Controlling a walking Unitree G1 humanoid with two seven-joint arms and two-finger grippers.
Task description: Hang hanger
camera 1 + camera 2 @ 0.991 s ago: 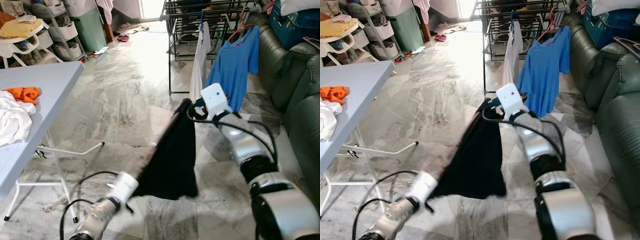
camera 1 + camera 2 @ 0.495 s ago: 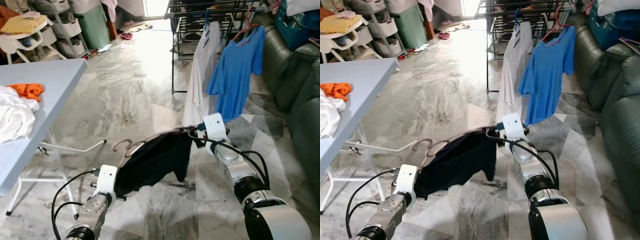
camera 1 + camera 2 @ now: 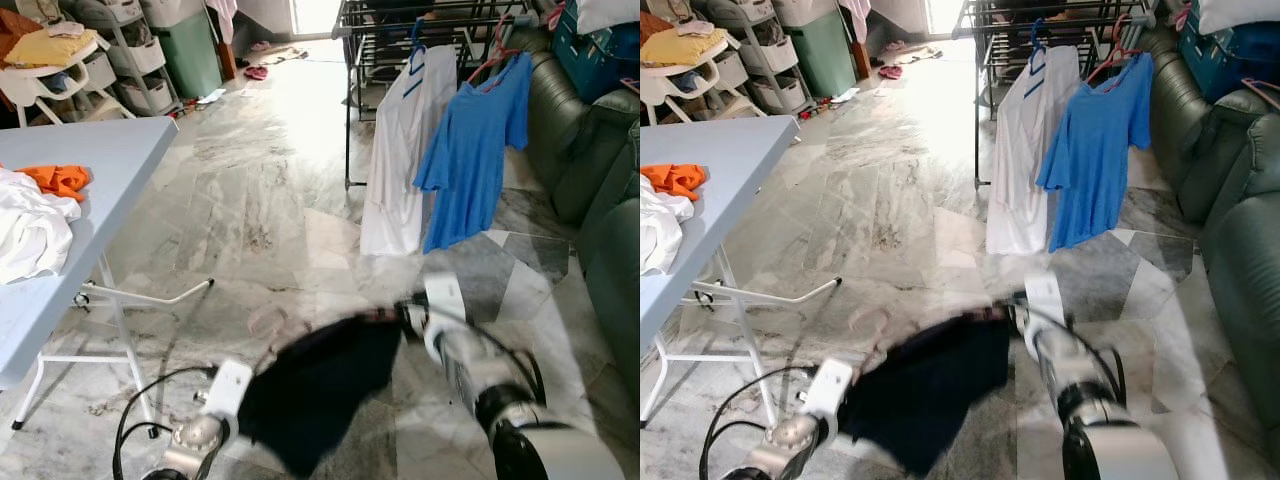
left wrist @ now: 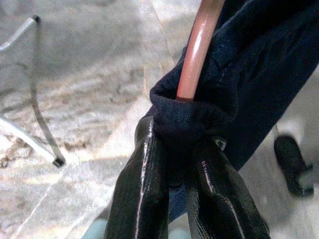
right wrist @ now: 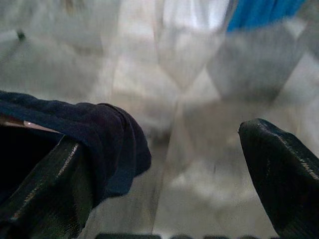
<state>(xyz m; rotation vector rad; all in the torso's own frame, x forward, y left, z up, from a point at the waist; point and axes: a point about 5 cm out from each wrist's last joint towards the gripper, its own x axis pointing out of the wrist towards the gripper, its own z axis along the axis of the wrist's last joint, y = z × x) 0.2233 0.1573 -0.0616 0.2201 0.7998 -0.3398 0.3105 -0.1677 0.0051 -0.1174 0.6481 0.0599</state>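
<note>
Fingers point(image 4: 144, 199) of the left gripper point(image 4: 174, 164) are pressed together on a fold of the dark garment point(image 3: 320, 390), and the pink hanger point(image 4: 197, 47) comes out of that same fold just above the fingertips, so the cloth and the end of the hanger are pinched as one. On the other side, the fingers point(image 5: 279, 174) of the right gripper point(image 5: 169, 179) are spread wide; the other end of the dark garment lies draped over one of them, and the second finger stands apart with only marble floor point(image 3: 260, 190) behind it. Between the two grippers the garment hangs low and slack, close above the floor, and in the head views it is blurred, as is the right gripper point(image 3: 405, 315). Near the left fingers, a little forward of them, a faint pink curve of the hanger hook point(image 3: 265, 320) can be made out, but it is too blurred to say more. Far beyond the right fingers stands the black drying rack point(image 3: 440, 15), with a white shirt point(image 3: 400, 150) and a blue shirt point(image 3: 475, 140) hanging from it side by side. Well away from the left fingers, to their outer side, is the blue-grey counter point(image 3: 90, 170) on white legs, with white cloth point(image 3: 30, 235) and an orange cloth point(image 3: 55, 180) lying on it.
</note>
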